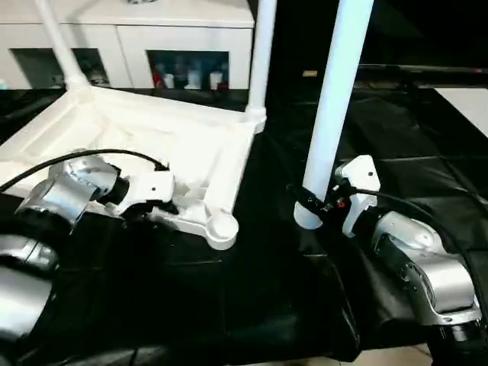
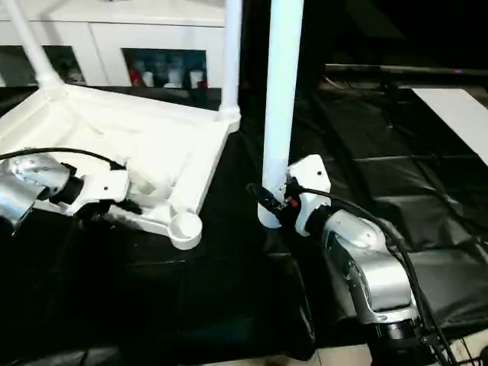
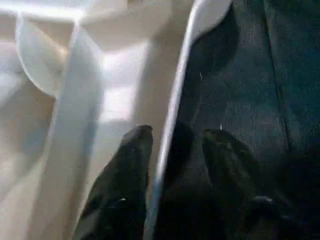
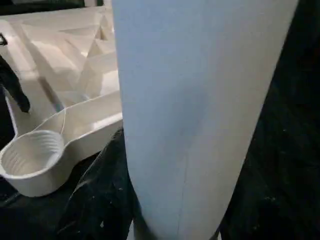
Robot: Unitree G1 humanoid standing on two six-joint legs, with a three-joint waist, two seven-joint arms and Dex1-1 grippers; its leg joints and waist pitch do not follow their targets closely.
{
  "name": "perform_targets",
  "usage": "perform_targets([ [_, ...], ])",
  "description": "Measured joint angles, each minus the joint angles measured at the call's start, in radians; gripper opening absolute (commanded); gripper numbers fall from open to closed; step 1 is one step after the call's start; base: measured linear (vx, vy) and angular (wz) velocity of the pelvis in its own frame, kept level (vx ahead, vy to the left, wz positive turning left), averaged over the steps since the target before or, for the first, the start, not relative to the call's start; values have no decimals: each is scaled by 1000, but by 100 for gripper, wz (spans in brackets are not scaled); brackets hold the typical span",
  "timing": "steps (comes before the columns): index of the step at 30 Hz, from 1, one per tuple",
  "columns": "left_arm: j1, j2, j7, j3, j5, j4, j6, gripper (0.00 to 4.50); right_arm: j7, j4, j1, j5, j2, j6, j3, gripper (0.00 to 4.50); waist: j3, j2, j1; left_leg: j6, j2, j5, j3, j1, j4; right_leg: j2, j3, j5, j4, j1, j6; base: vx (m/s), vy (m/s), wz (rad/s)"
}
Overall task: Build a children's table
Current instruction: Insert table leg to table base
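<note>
A: Left side status?

B: Table top (image 1: pixel 145 141) lies upside down on the black cloth (image 1: pixel 252 297), ribbed underside up. Two legs already stand in the far sockets: one at the far left corner (image 1: pixel 57 42), one at the far right corner (image 1: pixel 261 57). White cabinet (image 1: pixel 130 38) with glass doors sits behind it.

A: Left gripper?

B: Left gripper (image 3: pixel 172 145) is at the near edge of the top, next to the near corner. Wrist view shows one black finger (image 3: pixel 125 175) inside the rim, the other outside on the cloth side, rim wall between them. Partly open. Can't tell whether the fingers actually press the rim.

A: Near corner socket?

B: The near socket (image 1: pixel 221 227) is an open round cup, no leg in it.

A: Right side?

B: Right gripper (image 1: pixel 311 204) is clamped around a third leg (image 1: pixel 335 99) near its lower end. Leg is held close to upright, slightly tilted, its bottom end at or just above the cloth, can't tell if it touches. It stands right of the near socket, apart from it.
</note>
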Motion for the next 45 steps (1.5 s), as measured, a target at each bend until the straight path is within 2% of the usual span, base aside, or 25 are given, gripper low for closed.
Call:
perform_targets([
  [7,-44,-33,64,-13,47,105,-86,110,0,0,2,0,0,-1,5,186,0,0,-1,0,1,0,1,0,0,0,0,0,0,0,0,0,0,0],
  [13,-59,-51,58,-11,54,148,-108,78,0,0,2,-1,0,-1,6,186,0,0,-1,0,1,0,1,0,0,0,0,0,0,0,0,0,0,0],
  [18,-67,-51,8,-10,55,154,-58,33,0,0,1,-2,0,-2,8,186,0,0,-3,0,1,0,2,0,0,0,0,0,0,0,0,0,0,0],
  [23,-65,-72,6,-3,56,133,23,15,0,0,1,-4,-1,-5,12,186,-2,3,-3,0,2,0,4,1,0,0,0,0,-1,0,0,0,0,0],
  [26,-34,-111,55,46,26,91,112,6,0,0,1,-5,0,-7,15,186,-3,6,-3,0,2,0,5,2,0,-1,0,0,0,0,0,0,0,0],
  [28,9,-155,106,94,-23,27,204,1,-1,0,1,-5,0,-7,16,186,-4,6,-3,0,2,0,6,2,1,-1,0,0,0,0,-1,0,0,0],
  [31,68,-200,182,128,-67,-61,265,1,-1,0,1,-14,2,-7,26,186,-4,6,-7,0,3,0,6,3,1,-2,0,1,-1,0,-1,0,0,0],
  [34,141,-212,249,149,-86,-144,217,1,-3,0,1,-20,2,-7,26,186,-3,5,-5,0,5,0,6,3,0,-1,-1,1,-1,0,-1,0,0,0],
  [39,234,-201,279,151,-64,-284,164,1,-3,0,0,-21,-1,-6,26,186,-4,6,-2,0,6,0,7,3,-2,0,-2,1,-1,-1,-1,0,0,0],
  [45,315,-184,295,142,-43,-434,193,1,-3,0,-8,-9,6,16,24,186,-3,6,-2,0,6,0,8,3,-3,-1,-1,0,-4,-1,-1,0,0,0],
])
